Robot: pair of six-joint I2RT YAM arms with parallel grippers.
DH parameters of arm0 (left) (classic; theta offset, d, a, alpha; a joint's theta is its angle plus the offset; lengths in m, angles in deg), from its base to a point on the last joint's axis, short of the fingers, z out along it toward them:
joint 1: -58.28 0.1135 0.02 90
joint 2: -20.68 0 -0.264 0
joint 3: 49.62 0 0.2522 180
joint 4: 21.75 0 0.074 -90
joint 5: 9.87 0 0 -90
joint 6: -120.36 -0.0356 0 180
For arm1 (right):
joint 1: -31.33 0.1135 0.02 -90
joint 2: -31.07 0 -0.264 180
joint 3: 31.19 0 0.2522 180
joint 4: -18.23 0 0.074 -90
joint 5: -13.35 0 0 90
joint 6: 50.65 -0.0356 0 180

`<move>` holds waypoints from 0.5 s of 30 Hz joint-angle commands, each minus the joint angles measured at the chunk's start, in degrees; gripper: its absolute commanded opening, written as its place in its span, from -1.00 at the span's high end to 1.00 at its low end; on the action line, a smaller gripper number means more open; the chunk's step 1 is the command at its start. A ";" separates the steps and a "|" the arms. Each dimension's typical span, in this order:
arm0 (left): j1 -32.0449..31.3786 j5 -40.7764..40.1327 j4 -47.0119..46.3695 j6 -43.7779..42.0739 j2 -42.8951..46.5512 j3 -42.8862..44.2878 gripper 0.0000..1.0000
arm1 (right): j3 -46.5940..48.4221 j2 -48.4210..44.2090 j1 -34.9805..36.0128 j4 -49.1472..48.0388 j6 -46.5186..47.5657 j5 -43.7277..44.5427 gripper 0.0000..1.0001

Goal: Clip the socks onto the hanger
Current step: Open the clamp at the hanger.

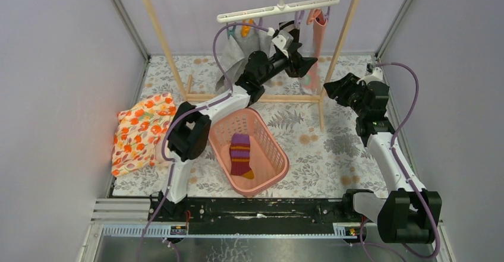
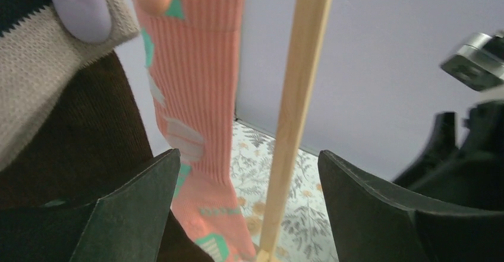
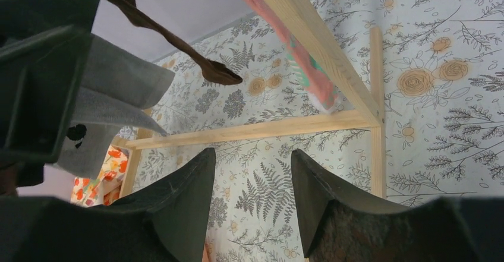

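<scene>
The purple sock (image 1: 241, 154) with dark red and orange stripes lies flat in the pink basket (image 1: 275, 149), with no gripper near it. The white hanger (image 1: 279, 9) hangs by its hook from the rack's top rail. My left gripper (image 1: 305, 65) is raised just under the hanger's right half, open and empty. In the left wrist view my left gripper (image 2: 248, 155) has its jaws wide apart, with a dark brown sock (image 2: 77, 137) at the left under a purple clip (image 2: 83, 6). My right gripper (image 1: 333, 90) is open and empty beside the rack's right post; it also shows in the right wrist view (image 3: 252, 152).
A long pink sock (image 1: 318, 42) (image 2: 196, 95) hangs at the hanger's right end. A grey cloth (image 1: 235, 54) hangs at its left. The wooden rack's right post (image 2: 297, 107) and base rails (image 3: 255, 130) are close by. An orange floral cloth (image 1: 142, 131) lies at the left.
</scene>
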 commanded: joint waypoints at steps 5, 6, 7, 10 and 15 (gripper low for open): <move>0.36 -6.76 -4.33 -2.50 -6.52 12.85 -0.89 | 0.82 -1.02 0.47 -2.47 1.63 -2.14 -0.11; 0.36 -7.65 -5.23 -2.48 -6.56 12.89 -0.90 | 0.55 -0.87 0.46 -2.75 1.48 -2.20 -0.11; 0.47 -8.19 -6.18 -2.51 -6.61 12.90 -0.91 | 0.41 -0.70 0.47 -2.97 1.49 -2.35 -0.11; 0.59 -8.18 -7.46 -2.40 -6.85 13.96 -0.91 | 0.21 0.00 0.46 -3.55 1.22 -2.98 -0.11; 1.18 -8.82 -9.26 0.10 -8.85 17.37 -0.91 | 0.06 0.58 0.47 -4.45 0.79 -4.01 -0.10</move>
